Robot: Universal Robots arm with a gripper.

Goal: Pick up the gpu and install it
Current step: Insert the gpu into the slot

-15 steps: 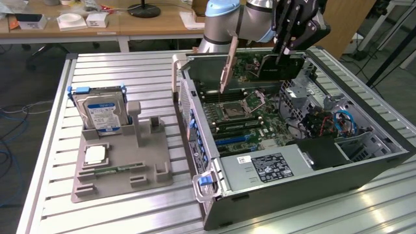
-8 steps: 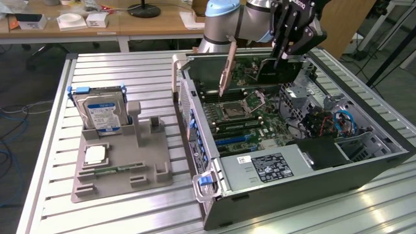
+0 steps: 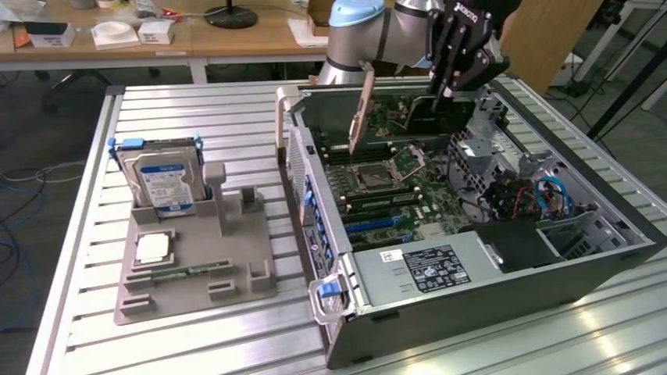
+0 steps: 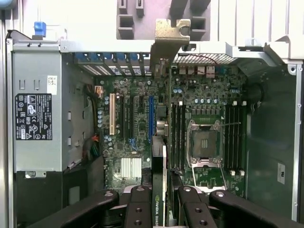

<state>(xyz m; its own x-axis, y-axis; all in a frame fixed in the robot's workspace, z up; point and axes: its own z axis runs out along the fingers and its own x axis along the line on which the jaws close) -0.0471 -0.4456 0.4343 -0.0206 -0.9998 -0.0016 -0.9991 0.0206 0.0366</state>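
Pinching the gpu from both faces, the gripper had its fingers closed on the card's upper edge. The gpu hung upright, edge down, inside the open case, over the motherboard and beside the CPU socket. Its bracket was at the case's rear wall. Whether it touched a slot could not be told. The case lay along the bench edge at the exterior view's right.

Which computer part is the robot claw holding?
The gpu, gripped above the open case; the hard drive and memory stick sit on the grey holder.
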